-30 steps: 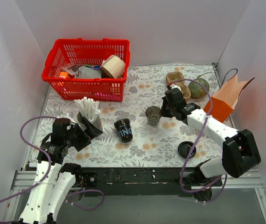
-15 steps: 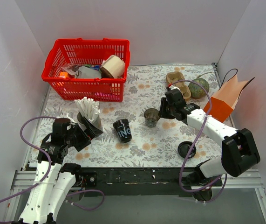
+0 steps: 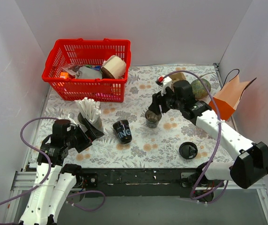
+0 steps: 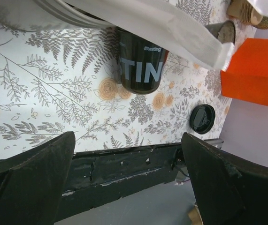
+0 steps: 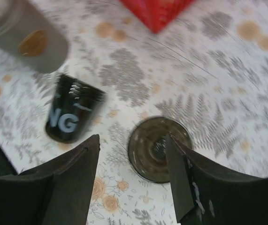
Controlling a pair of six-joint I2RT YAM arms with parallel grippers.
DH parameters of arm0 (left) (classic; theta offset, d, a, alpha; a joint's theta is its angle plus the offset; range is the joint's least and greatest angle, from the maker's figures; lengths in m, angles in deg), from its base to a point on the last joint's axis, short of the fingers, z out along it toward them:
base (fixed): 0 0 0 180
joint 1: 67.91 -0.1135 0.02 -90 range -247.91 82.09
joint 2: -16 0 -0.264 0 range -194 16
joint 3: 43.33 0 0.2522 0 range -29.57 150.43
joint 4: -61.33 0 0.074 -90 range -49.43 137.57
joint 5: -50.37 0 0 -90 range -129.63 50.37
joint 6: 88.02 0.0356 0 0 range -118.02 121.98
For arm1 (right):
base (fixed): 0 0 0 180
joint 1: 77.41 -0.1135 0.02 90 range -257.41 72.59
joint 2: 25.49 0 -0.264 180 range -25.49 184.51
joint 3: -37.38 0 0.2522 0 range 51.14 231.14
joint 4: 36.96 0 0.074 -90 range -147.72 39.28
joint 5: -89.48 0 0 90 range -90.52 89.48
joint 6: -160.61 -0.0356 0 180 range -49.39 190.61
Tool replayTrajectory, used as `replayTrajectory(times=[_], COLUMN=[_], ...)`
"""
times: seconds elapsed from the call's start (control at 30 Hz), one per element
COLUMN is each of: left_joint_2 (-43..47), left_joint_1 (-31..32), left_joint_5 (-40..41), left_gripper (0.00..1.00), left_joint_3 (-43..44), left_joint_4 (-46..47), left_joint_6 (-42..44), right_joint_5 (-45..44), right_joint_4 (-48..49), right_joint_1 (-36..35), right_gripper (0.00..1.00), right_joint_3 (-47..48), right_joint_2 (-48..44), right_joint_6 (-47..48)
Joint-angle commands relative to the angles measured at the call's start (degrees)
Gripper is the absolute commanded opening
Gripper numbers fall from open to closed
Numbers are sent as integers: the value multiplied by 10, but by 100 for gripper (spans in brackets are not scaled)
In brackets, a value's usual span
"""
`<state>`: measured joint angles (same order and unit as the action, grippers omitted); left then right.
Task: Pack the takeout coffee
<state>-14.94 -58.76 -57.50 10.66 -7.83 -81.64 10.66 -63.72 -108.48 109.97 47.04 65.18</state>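
Mid-frame in the top view, the takeout coffee [image 3: 123, 131] sits on the table [image 3: 138, 150], nothing gripping it. Right claw [image 3: 154, 108] is part-open & empty, just over a brownish cup [image 3: 152, 118] picture-right of the coffee. Left claw [image 4: 124, 157] gapes wide, empty, lower left by the grey cup [image 3: 90, 123].

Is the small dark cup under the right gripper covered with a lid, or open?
Open: the right wrist view looks straight into the small dark cup, and the black lid lies apart on the table.
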Motion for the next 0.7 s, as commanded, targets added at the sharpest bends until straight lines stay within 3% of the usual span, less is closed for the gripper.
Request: replayTrajectory(times=[0.0, 0.13, 0.2, 0.43, 0.67], left_joint_2=[20, 38, 42, 42, 24], left_joint_1=[2, 2, 2, 2, 2], left_joint_5=[-51, -47, -46, -36, -4], left_gripper=[98, 98, 98, 98, 98], left_joint_3=[-8, -25, -26, -9, 1], left_joint_4=[-6, -16, -18, -33, -53], left_joint_6=[18, 6, -1, 11, 21], right_joint_5=[254, 251, 257, 259, 238], right_joint_4=[-5, -49, -56, -158, -250], right_joint_1=[-67, -154, -173, -184, -189], right_gripper=[66, 71, 85, 91, 92], right_joint_3=[61, 123, 164, 331, 419], right_joint_2=[47, 118, 170, 349, 442], right_joint_6=[231, 372, 386, 431, 456])
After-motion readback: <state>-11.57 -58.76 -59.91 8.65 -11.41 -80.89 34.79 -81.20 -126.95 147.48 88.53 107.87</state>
